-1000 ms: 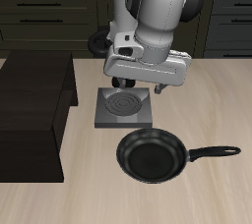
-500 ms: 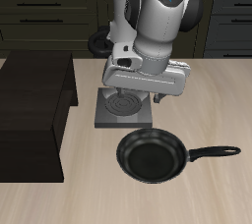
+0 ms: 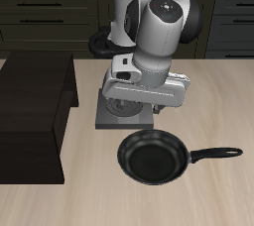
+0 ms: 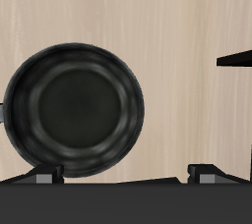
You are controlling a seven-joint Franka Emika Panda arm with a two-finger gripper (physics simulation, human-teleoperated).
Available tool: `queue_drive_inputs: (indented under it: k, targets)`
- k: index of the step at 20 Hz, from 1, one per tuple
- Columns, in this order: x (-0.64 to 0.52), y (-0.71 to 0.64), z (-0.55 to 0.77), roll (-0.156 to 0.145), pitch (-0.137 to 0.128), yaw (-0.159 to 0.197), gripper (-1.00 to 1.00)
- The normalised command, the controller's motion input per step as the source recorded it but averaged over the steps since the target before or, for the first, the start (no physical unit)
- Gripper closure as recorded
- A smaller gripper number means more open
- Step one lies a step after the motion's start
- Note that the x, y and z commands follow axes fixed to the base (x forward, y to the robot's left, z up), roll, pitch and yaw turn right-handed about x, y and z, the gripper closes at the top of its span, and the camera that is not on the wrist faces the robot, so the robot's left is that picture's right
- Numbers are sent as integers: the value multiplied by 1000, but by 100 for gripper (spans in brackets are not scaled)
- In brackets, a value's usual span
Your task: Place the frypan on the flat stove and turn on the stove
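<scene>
- The round, shallow black frypan (image 3: 152, 158) lies flat on the light wooden bench (image 3: 218, 101) in the lower middle of the exterior frame, and its long thin handle (image 3: 215, 155) points toward the right edge of the frame.
- The flat stove (image 3: 107, 118), a square grey metal plate, sits just above and to the left of the pan in that frame. The arm covers the upper part of it, but its burner is still partly visible.
- The tool (image 4: 124, 175) hangs above the near side of the stove, close to the pan but not touching it. Its two fingertips (image 4: 45, 176) stand well apart in the wrist view and hold nothing, so it is open.
- The wrist view shows the pan bowl but not the handle.
- A large dark brown box (image 3: 35, 111) stands at the left of the exterior frame, beside the stove.
- Risk, in my judgement: a grasp on the thin handle far from the bowl may let the pan tilt or turn in the fingers.
- Another risk: a descent on the rim may push the pan away, or the carried pan may bump the stove.
</scene>
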Motion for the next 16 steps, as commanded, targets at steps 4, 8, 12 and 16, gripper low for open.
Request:
queue_drive_inputs:
  k: [4,8,12,16]
  targets:
    - [94,-129,-146,-14,-6,-17,-100]
    - [53,9,-138,9,-2,-5,-100]
    - [45,22,-176,-5,7,4,-100]
    - [25,18,-217,10,15,-22,-100]
